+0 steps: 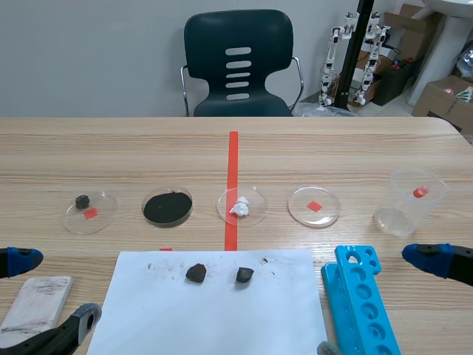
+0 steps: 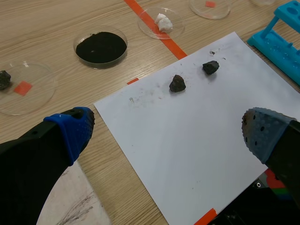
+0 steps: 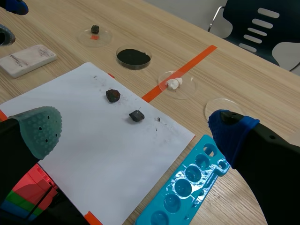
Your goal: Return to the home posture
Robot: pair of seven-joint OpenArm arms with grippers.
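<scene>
Jaws wide and empty on left gripper (image 2: 167,133), low over white paper (image 2: 201,145) edge beside grey block (image 2: 79,206). Same on right gripper (image 3: 135,130), above paper and blue rack (image 3: 187,187)

Bright, even light, seemingly from overhead; shadows soft and faint.

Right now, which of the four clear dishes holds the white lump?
The dish on the orange tape line, third from the left. The others hold black powder, a dark rock, or only a red mark.
</scene>
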